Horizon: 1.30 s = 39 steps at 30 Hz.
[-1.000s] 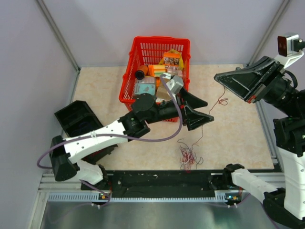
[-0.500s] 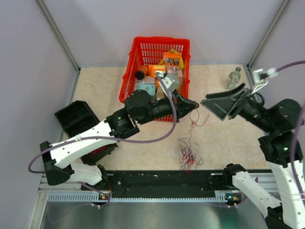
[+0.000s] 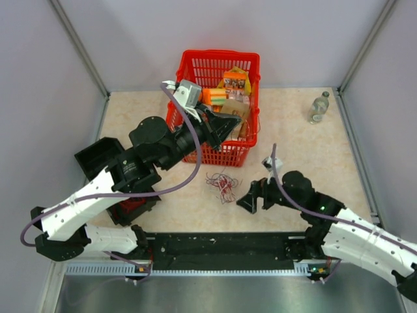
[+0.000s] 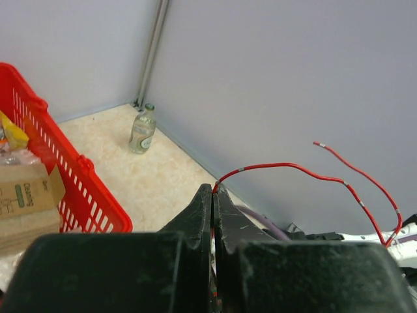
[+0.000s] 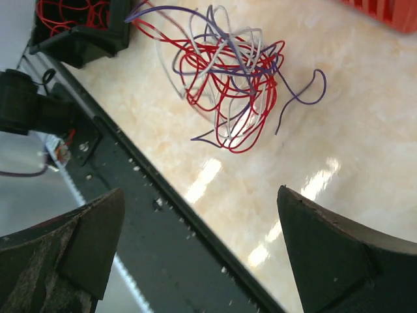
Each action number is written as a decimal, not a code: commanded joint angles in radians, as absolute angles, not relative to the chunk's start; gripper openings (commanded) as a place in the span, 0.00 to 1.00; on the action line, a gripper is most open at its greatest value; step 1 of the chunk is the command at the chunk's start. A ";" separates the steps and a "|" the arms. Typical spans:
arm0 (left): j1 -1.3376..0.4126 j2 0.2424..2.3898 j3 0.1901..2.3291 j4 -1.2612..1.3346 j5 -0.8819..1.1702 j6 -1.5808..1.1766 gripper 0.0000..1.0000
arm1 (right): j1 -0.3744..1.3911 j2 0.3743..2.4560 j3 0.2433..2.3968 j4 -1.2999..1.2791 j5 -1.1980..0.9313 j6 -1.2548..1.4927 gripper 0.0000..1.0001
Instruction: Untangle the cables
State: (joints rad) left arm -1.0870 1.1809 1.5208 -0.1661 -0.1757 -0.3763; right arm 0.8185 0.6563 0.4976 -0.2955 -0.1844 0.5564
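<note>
Fingers of the left gripper pinch a red wire; those of the right gripper are spread wide.
The cables lie tangled on the table near the red basket, whose carton's green print is unreadable.

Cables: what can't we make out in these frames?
- Left wrist: the red wire pinched in the left tool vanishes behind the tool's own body; its lower end is hidden.
- Top external: strands in the tangle are too thin to trace; link to that wire unclear.
- Right wrist: the black bin is cut off by the frame's top-left corner, so its wire count is unknown.
</note>
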 commanded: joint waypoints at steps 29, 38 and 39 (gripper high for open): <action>-1.086 1.094 2.037 -0.391 -0.327 -0.176 0.00 | 1.025 1.525 0.425 0.832 0.368 0.598 0.44; -1.086 1.000 1.702 -0.459 -0.410 -0.284 0.00 | 0.925 1.213 0.284 0.388 0.590 0.811 0.00; -1.086 0.986 1.653 -0.462 -0.411 -0.300 0.00 | 0.908 1.130 0.285 0.265 0.613 0.834 0.00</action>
State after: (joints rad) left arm -1.0874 0.9985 1.8008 -0.3893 -0.3759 -0.2367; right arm 0.9733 1.3560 0.3172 0.6163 0.4641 0.6983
